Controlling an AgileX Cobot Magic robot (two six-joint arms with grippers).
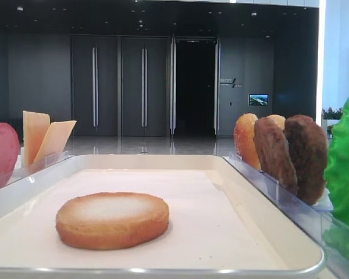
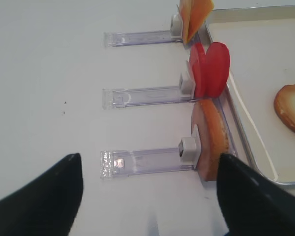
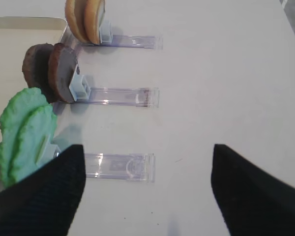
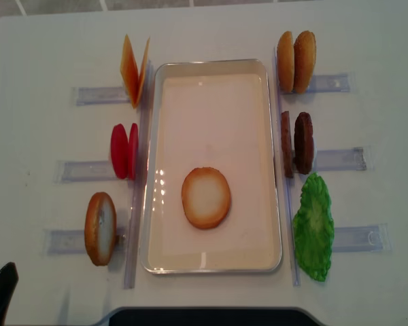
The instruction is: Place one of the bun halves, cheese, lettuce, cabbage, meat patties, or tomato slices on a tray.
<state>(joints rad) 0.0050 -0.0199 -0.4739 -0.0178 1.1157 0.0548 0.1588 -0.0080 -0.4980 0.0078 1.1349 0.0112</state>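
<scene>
One bun half (image 4: 206,197) lies flat on the white tray (image 4: 211,115), also seen in the low view (image 1: 112,220). Another bun half (image 2: 211,135) stands in the nearest left rack. Behind it stand the tomato slices (image 2: 211,69) and the cheese (image 2: 194,12). On the right stand two more bun halves (image 3: 86,19), the meat patties (image 3: 51,71) and the lettuce (image 3: 24,130). My left gripper (image 2: 147,196) hovers open and empty over the table left of the racks. My right gripper (image 3: 147,191) is open and empty, right of the lettuce rack.
Clear plastic racks (image 4: 88,170) stick out from both long sides of the tray, with their outer ends (image 3: 132,167) bare. White tabletop (image 4: 27,102) surrounds them. A dark edge (image 4: 204,316) runs along the table's near side.
</scene>
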